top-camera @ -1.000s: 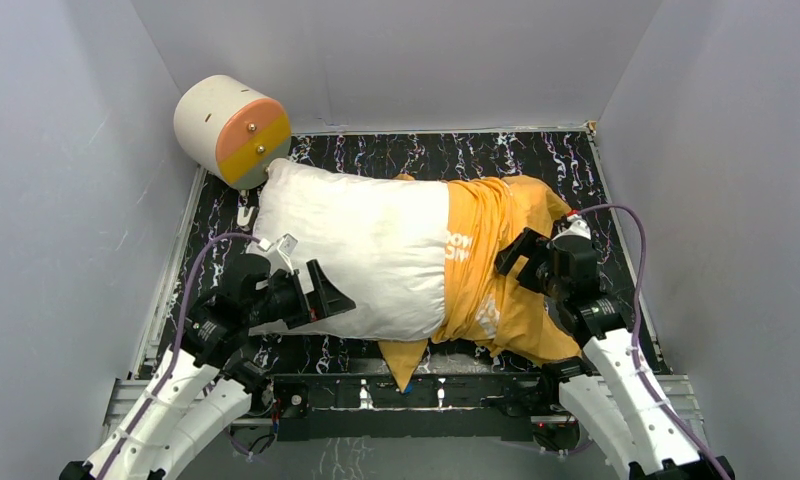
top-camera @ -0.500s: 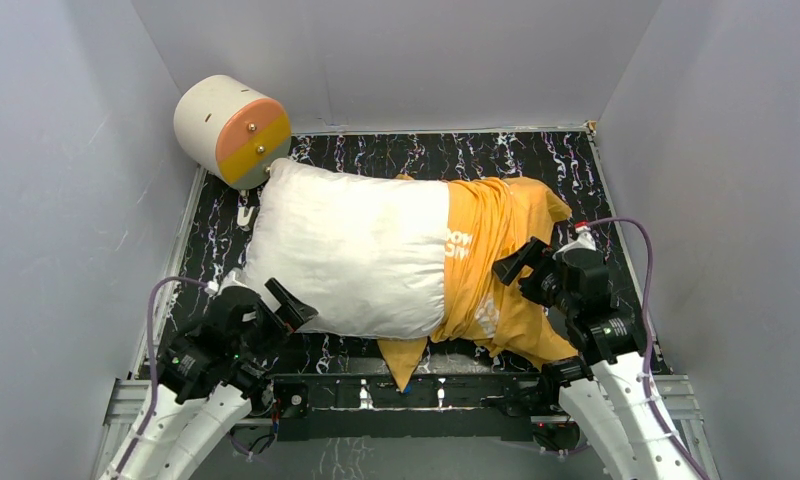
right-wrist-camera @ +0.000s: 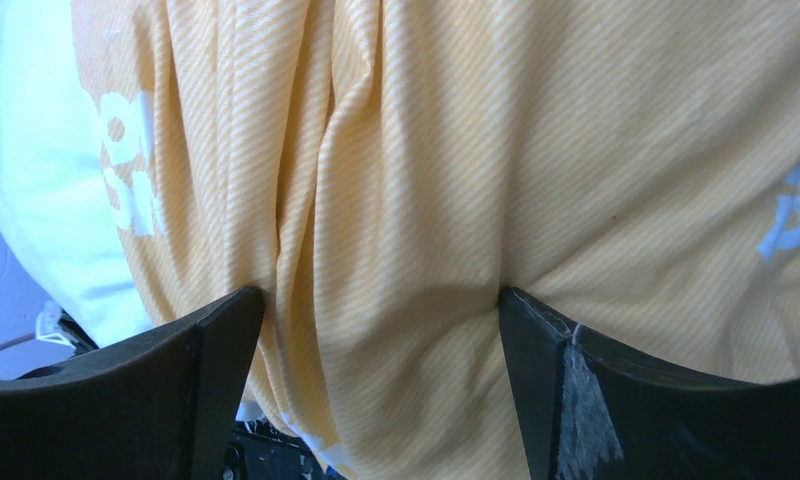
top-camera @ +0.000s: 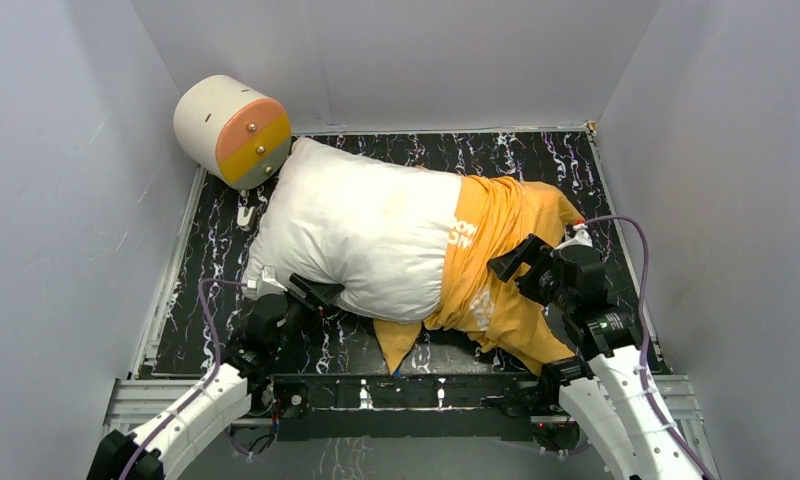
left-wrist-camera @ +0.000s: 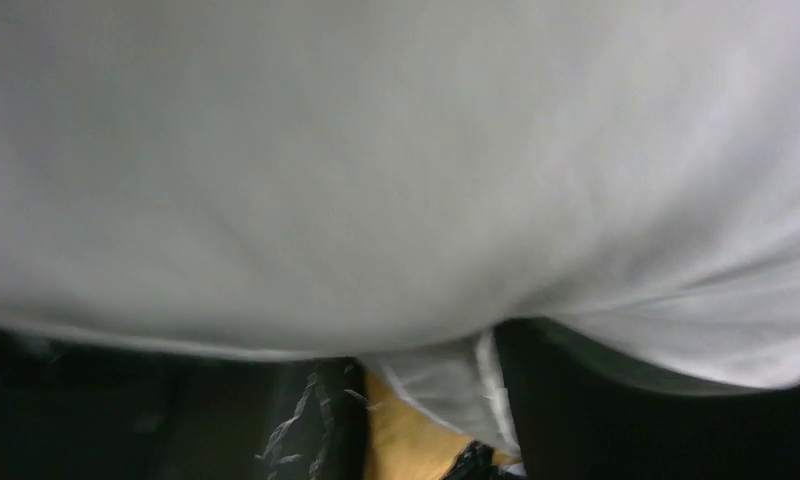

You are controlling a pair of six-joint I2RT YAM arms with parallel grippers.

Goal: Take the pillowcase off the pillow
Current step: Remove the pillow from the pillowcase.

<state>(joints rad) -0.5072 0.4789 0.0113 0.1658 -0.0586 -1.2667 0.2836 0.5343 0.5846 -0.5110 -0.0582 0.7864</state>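
Risk: your right end effector (right-wrist-camera: 378,296) has its jaws wide apart, tips pressed into the bunched orange pillowcase (top-camera: 496,255). Close there and you'll probably pinch the pillow (top-camera: 361,235) too, so a pull would drag everything across the desk (top-camera: 396,155). The case covers only the pillow's right end. Left end effector (top-camera: 311,292) sits low at the pillow's near-left edge; it's still apart, not clamped.

Both arms wear white, rounded shells low down, the left arm (top-camera: 191,410) at lower left of the frame and the right arm (top-camera: 626,400) at lower right, with boxy black joints above. A thin purple cable (top-camera: 642,275) loops beside each. The right claw (right-wrist-camera: 378,300) has black wedge-shaped fingers (right-wrist-camera: 136,390); the one at lower right carries a scuffed grey strip.
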